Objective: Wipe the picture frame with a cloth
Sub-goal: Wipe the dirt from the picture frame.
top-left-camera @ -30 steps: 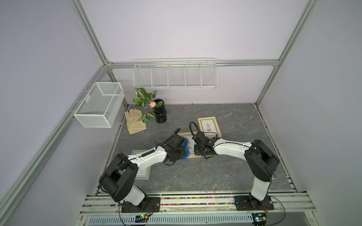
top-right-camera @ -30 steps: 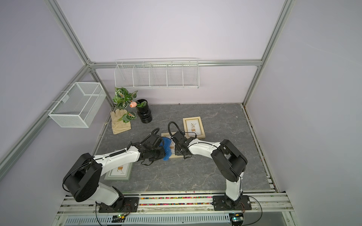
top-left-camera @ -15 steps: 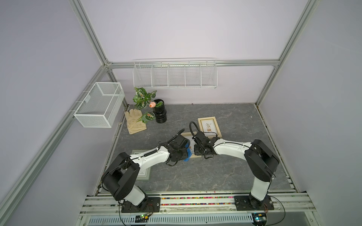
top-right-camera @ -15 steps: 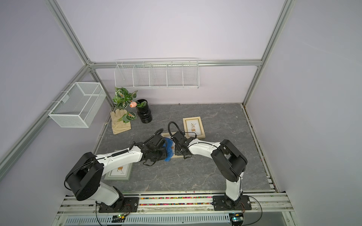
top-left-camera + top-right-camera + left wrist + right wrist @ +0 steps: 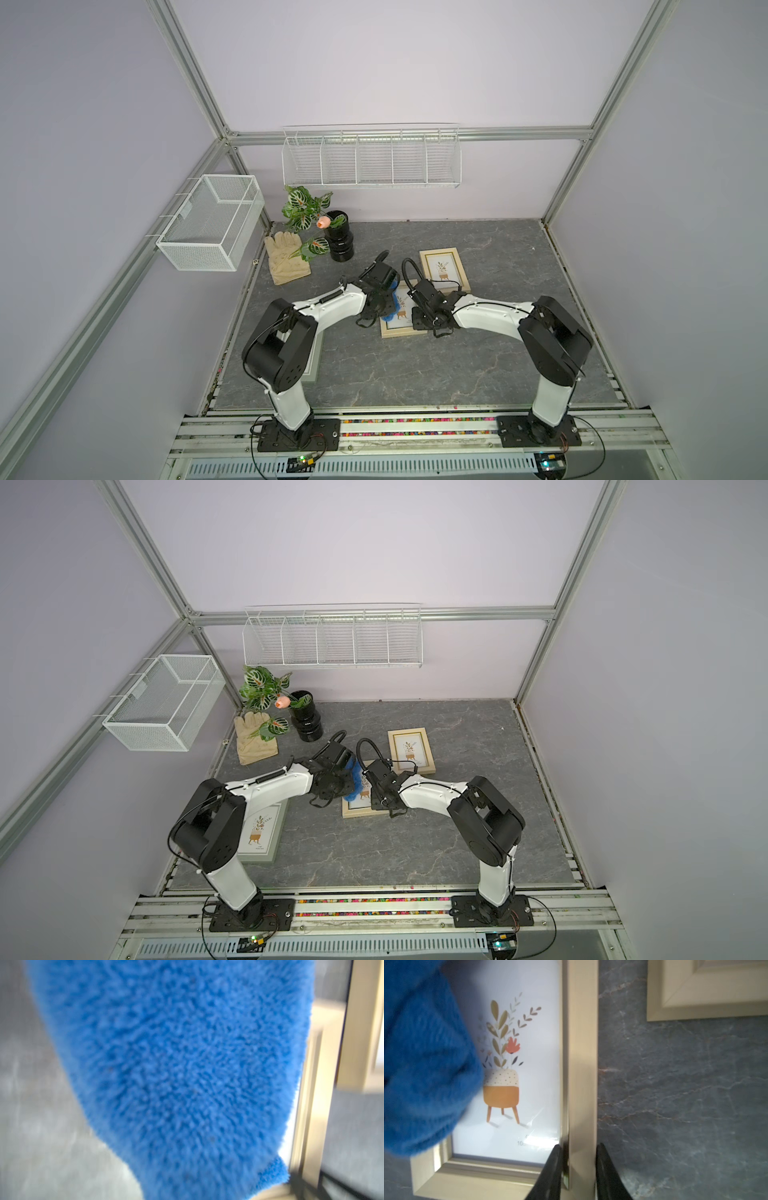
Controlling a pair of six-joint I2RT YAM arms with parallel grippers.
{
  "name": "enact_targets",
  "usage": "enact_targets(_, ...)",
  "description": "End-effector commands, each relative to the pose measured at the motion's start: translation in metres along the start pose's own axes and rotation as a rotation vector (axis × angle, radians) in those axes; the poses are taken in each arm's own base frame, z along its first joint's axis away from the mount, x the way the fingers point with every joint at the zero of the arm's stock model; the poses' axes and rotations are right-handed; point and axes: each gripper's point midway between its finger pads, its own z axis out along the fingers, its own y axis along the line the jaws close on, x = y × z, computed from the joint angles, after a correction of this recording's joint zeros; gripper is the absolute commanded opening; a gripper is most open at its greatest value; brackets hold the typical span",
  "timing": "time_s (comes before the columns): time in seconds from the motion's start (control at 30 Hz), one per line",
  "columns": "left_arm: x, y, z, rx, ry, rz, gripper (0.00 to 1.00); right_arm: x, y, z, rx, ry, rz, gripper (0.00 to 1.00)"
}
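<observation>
left gripper [image 5: 381, 306] — clamped on cloth [image 5: 176, 1074] | right gripper [image 5: 577, 1148] — pinching picture frame [image 5: 582, 1064] rim, cloth alongside

You are seeing the picture frame [image 5: 398, 331] lying flat in the middle of the table [image 5: 457, 374], the cloth [image 5: 353, 781] lying over its left part. A second frame [image 5: 444, 270] is lying just behind-right of it, and a third frame [image 5: 262, 833] is lying at the left edge under the left arm [image 5: 274, 787]. Glove [image 5: 286, 259] and potted plant [image 5: 338, 245] are sitting back-left, glove leftmost. Basket [image 5: 212, 228] is hanging on the left wall [image 5: 83, 166], rack [image 5: 371, 156] on the back wall [image 5: 374, 62].
</observation>
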Motion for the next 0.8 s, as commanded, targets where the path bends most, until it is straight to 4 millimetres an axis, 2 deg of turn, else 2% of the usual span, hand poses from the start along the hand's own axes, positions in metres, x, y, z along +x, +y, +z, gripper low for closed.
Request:
enact_targets(0.0,-0.019,-0.015,0.022,0.016,0.015,0.055,0.00,0.042,-0.035,0.015,0.128,0.135,-0.002,0.26)
enact_targets(0.13,-0.027,-0.058,0.037,0.134,0.032,0.050,0.00,0.042,-0.034,0.015,0.127,0.137,-0.004,0.26)
enact_targets(0.2,-0.030,-0.070,0.039,0.166,0.036,0.048,0.00,0.042,-0.034,0.015,0.128,0.136,-0.004,0.26)
enact_targets(0.27,-0.034,-0.071,0.036,0.163,0.030,0.051,0.00,0.041,-0.033,0.015,0.128,0.137,-0.004,0.26)
enact_targets(0.37,-0.045,-0.041,0.030,0.070,0.008,0.053,0.00,0.041,-0.033,0.014,0.129,0.136,-0.005,0.26)
enact_targets(0.47,-0.052,0.001,0.028,0.018,0.014,-0.001,0.00,0.040,-0.033,0.014,0.134,0.135,-0.010,0.26)
enact_targets(0.53,-0.054,0.014,0.025,-0.010,0.000,-0.002,0.00,0.040,-0.033,0.013,0.133,0.134,-0.008,0.26)
enact_targets(0.6,-0.055,0.002,0.023,0.023,-0.005,0.005,0.00,0.039,-0.033,0.012,0.132,0.130,-0.005,0.26)
enact_targets(0.77,-0.048,-0.067,0.029,0.114,0.009,0.088,0.00,0.039,-0.031,0.013,0.127,0.134,-0.011,0.26)
